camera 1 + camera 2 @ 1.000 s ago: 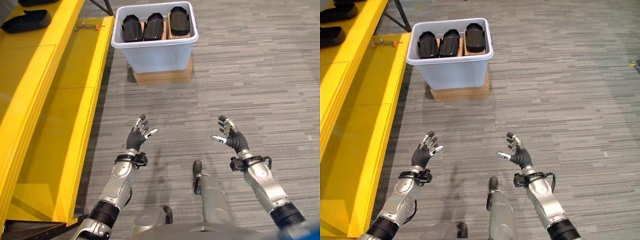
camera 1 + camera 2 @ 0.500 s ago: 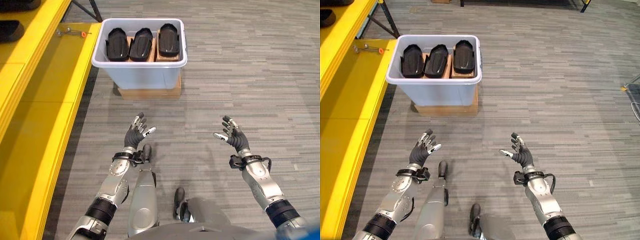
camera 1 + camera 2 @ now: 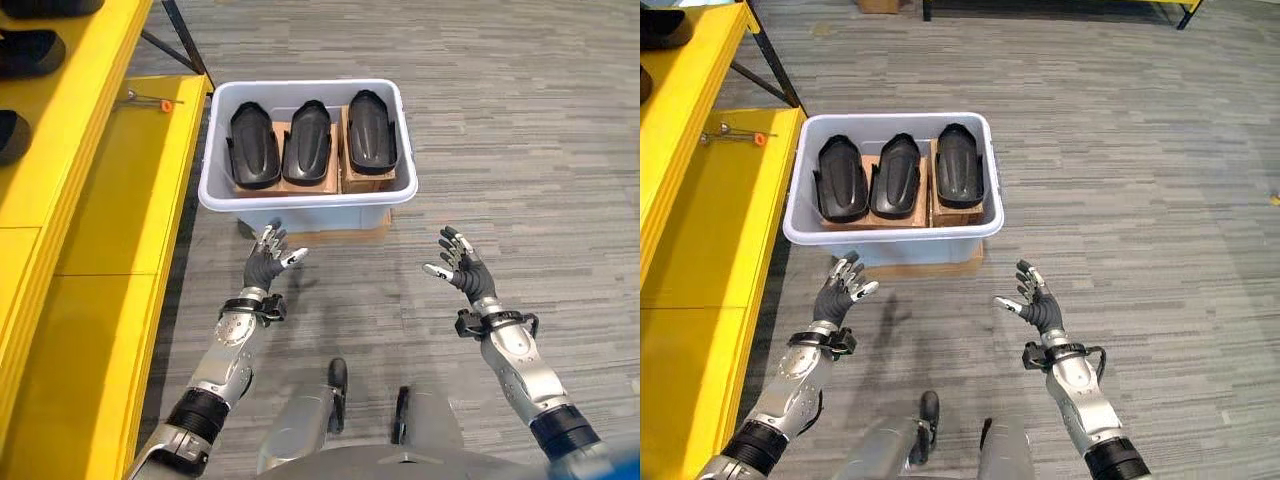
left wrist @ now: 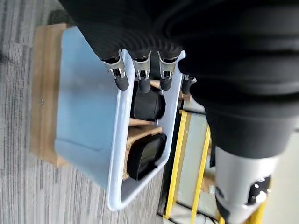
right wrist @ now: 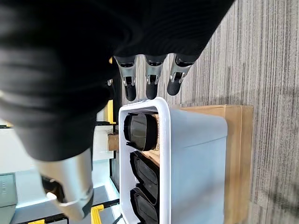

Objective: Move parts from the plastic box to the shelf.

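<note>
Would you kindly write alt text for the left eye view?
A pale blue plastic box on grey floor holds three black moulded parts side by side. Both hands, left hand and right hand, hover open and empty before it, beside a yellow shelf.

No text, label, number or sign can be read on the plastic box (image 3: 300,205), the black parts (image 3: 307,143) in it, or the yellow shelf (image 3: 70,150).

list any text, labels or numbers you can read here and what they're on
None can be read. The plastic box, the three black parts in it, the yellow shelf and the open left hand and right hand show no legible print.
</note>
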